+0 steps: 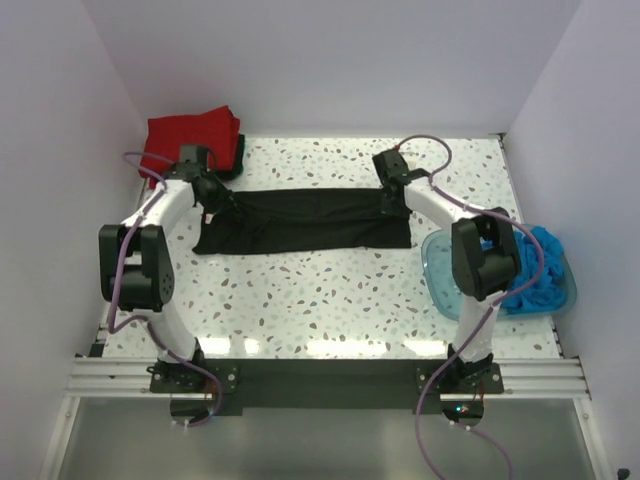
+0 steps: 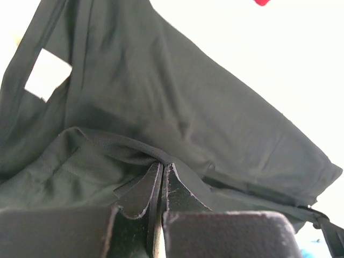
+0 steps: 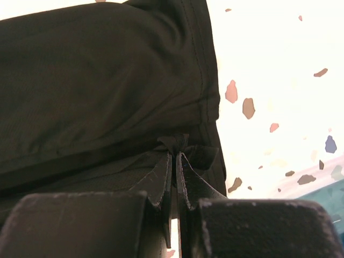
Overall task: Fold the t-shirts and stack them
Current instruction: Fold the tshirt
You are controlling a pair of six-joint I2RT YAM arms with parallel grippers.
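one aluminium rail (image 1: 320,372) runs along the near edge, with two arm bases bolted to it and a purple cable (image 1: 440,385) looping from each. two arms rise from it, the left arm (image 1: 135,265) and the right arm (image 1: 480,260), each ending in one claw.

beside the right arm's elbow, at the table's right edge, sits one translucent blue tub (image 1: 440,272). bright blue cloth (image 1: 540,265) is heaped in it and spills over its right rim. how many pieces are in that heap i cannot tell.

further in, one black t-shirt (image 1: 300,222) lies across the middle of the table as a long band, left to right. the left gripper (image 2: 161,174) has its jaws pinched tight together on a fold of the shirt's edge at the left end. a white neck label (image 2: 47,75) shows nearby on the cloth. the right gripper (image 3: 174,153) is likewise pressed closed, nipping a bunched bit of hem at the right end. whether the pinched edge is lifted off the table i cannot tell.

in the far left corner lies one folded red t-shirt (image 1: 190,135), on top of a dark green one (image 1: 238,160) of which only an edge shows.

the table (image 1: 320,300) is white, speckled with grey and brown flecks. plain pale walls (image 1: 330,60) close it in on the left, right and far sides.
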